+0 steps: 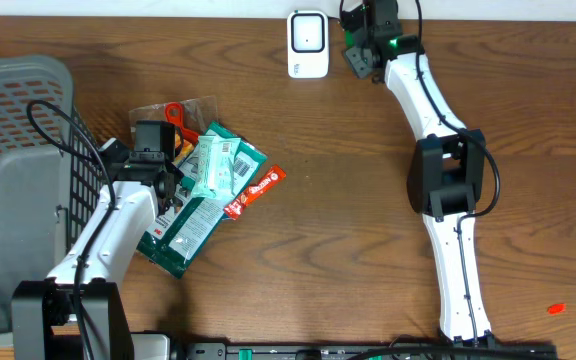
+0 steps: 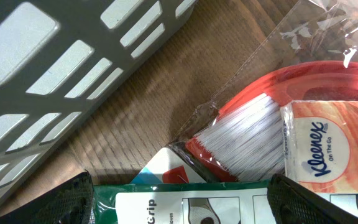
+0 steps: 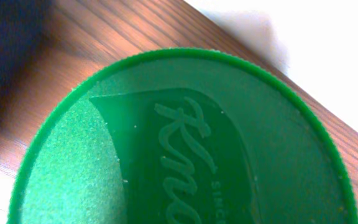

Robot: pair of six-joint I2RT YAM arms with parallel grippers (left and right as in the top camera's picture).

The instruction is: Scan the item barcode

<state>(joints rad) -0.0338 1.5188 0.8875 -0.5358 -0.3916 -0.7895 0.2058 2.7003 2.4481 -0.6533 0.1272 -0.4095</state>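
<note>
Item: green-lidded container (image 3: 185,143), lying at the table's 12 o'clock edge, just at 3 o'clock of the white scanner (image 1: 308,44).
Right gripper (image 1: 361,55) is right at it; its fingers are hidden, so the grip cannot be told.
Left gripper (image 2: 179,205) is hanging, fingers (image 2: 67,202) spread wide, over the packet pile (image 1: 203,190) at 9 o'clock.
Status: the item is nearing the scanner, and the barcode scan seemingly is still pending.

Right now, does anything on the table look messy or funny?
Yes. The packets beside the grey basket lie in a crooked heap, overlapping one another at different angles. A small red bit also sits alone on the table, far off to the other side.
</note>
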